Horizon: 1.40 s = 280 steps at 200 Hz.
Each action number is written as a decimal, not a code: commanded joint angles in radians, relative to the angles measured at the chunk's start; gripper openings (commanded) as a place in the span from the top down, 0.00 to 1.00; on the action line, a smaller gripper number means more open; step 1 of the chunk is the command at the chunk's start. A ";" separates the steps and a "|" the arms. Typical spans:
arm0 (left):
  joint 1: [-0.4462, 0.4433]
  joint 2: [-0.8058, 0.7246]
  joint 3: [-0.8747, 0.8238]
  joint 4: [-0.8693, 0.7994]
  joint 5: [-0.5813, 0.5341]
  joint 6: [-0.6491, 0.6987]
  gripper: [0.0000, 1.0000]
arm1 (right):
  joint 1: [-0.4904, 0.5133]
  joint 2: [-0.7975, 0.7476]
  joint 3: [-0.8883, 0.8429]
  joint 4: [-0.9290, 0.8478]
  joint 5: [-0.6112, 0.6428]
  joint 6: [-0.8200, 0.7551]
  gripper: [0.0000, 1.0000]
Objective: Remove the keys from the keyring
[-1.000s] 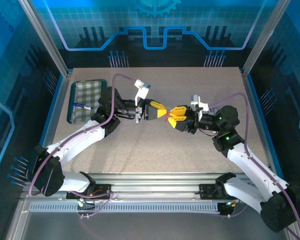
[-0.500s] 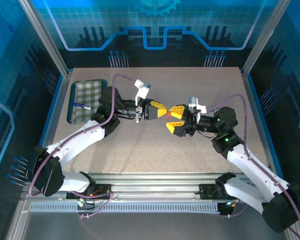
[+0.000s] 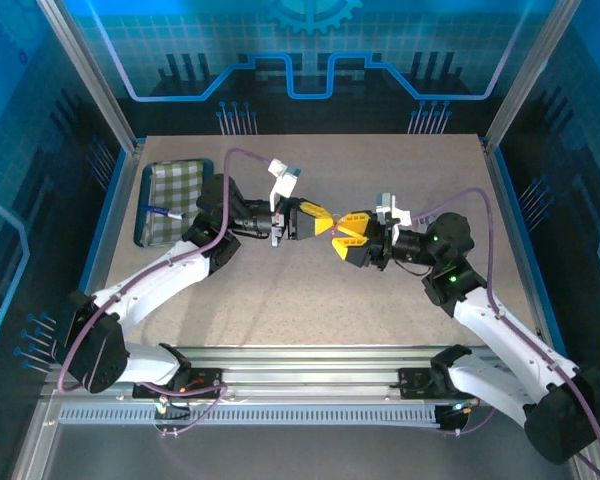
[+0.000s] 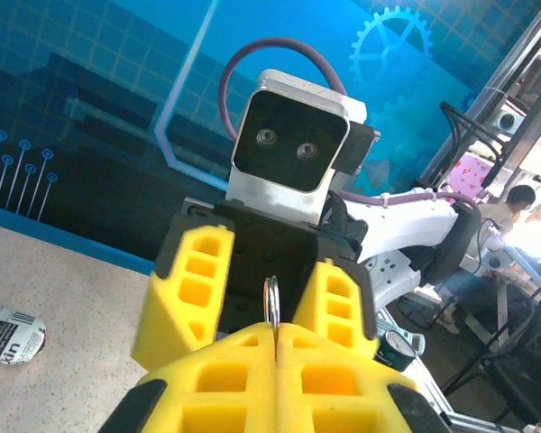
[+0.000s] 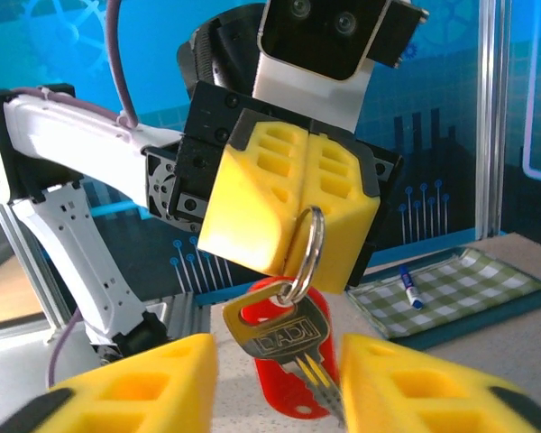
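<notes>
Since your left gripper (image 5: 299,216) is clamped tight on the steel keyring (image 5: 308,253), mid-air over the table's (image 3: 310,300) middle, the key (image 5: 279,336) and red tag (image 5: 288,395) dangle free. Your right gripper (image 5: 275,370) gapes wide, empty, straddling the key. Expect light, rigid, slick metal that swings; pinch the key's flat head, not the shank.
</notes>
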 commanded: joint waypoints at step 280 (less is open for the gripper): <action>0.013 -0.047 -0.020 -0.050 -0.046 0.092 1.00 | 0.014 -0.034 -0.054 0.053 -0.059 0.099 0.87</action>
